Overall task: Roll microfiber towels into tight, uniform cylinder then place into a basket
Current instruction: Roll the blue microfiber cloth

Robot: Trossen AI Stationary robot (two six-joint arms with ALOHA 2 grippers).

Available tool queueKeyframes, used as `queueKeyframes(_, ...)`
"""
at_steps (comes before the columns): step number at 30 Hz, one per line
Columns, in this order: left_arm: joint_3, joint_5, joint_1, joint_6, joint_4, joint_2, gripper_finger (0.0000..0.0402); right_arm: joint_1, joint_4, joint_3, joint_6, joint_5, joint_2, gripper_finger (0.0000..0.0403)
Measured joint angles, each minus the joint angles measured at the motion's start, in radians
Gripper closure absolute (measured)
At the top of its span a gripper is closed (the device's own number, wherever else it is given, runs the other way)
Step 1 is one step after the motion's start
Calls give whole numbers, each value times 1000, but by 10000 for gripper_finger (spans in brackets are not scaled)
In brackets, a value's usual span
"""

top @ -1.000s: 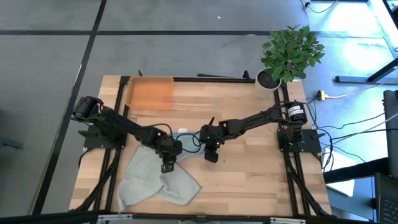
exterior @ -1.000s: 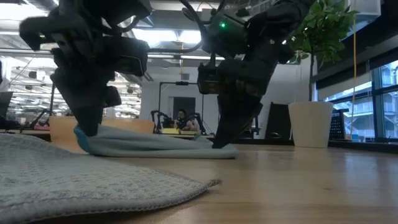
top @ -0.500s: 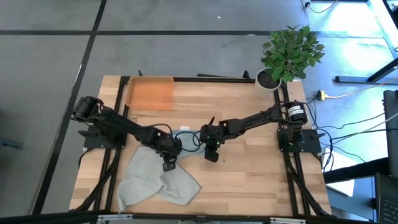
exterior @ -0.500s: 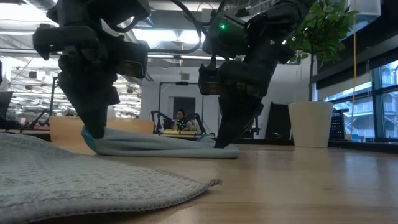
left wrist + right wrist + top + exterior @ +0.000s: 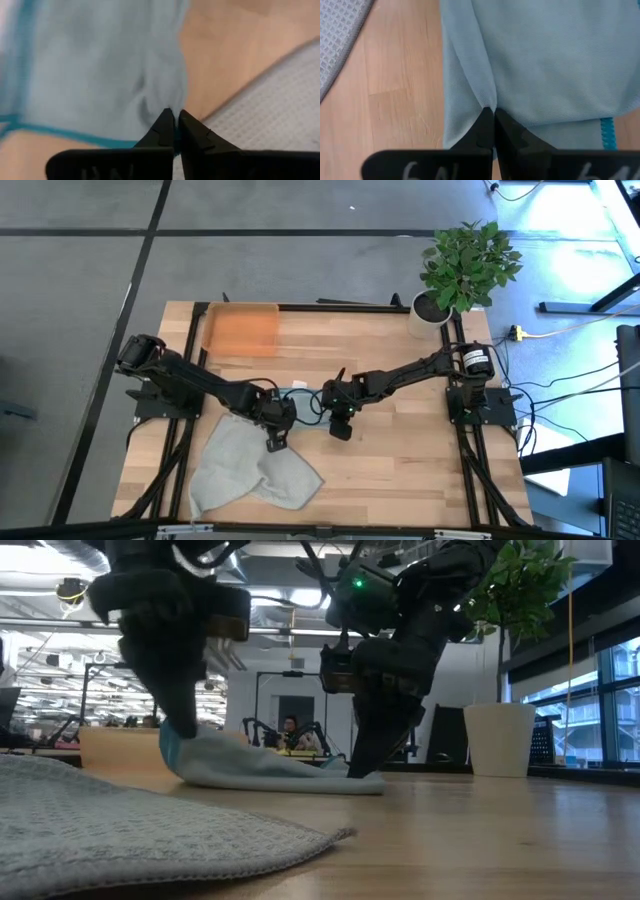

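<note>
A: Both tools pinch the blue towel [image 5: 262, 768] at counter [image 5: 400, 450] centre: left tool [image 5: 174, 119] clamped on one edge, right tool [image 5: 493, 116] on the opposite one.

B: It's slack between them as the left tool lifts its end toward the right one. Grey towel [image 5: 250, 465] waits at seven o'clock, basket [image 5: 240, 330] at eleven.

Light teal-blue microfiber towel [image 5: 300, 397] lies mid-table on the wooden tabletop [image 5: 400, 450], betw. the two grippers. Left gripper [image 5: 274, 442] at its left end, right gripper [image 5: 340, 430] at its right end, both pinched on the cloth. Pale grey-green waffle towel [image 5: 245, 470] lies nearer, to the left, next to the left gripper. Shallow orange rectangular basket [image 5: 240, 330] sits at far left corner, well apart from towels. White plant pot w/ leafy plant [image 5: 432, 312] at far right corner.
</note>
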Motion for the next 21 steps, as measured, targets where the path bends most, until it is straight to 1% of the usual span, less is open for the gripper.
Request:
queueKeyframes(3,42,-69,6,-15,-111,0,401,0,-2,0,0,-2,0,399)
queueKeyframes(6,54,-75,23,-48,-154,-1,401,0,-2,0,0,-3,0,399)
queueKeyframes(11,25,-36,69,-55,-149,2,401,0,2,1,0,-1,0,399)
queueKeyframes(15,4,-26,110,-70,-142,5,401,0,5,2,0,5,1,399)
queueKeyframes(21,-18,-2,159,-53,-119,5,401,0,5,2,0,5,1,399)
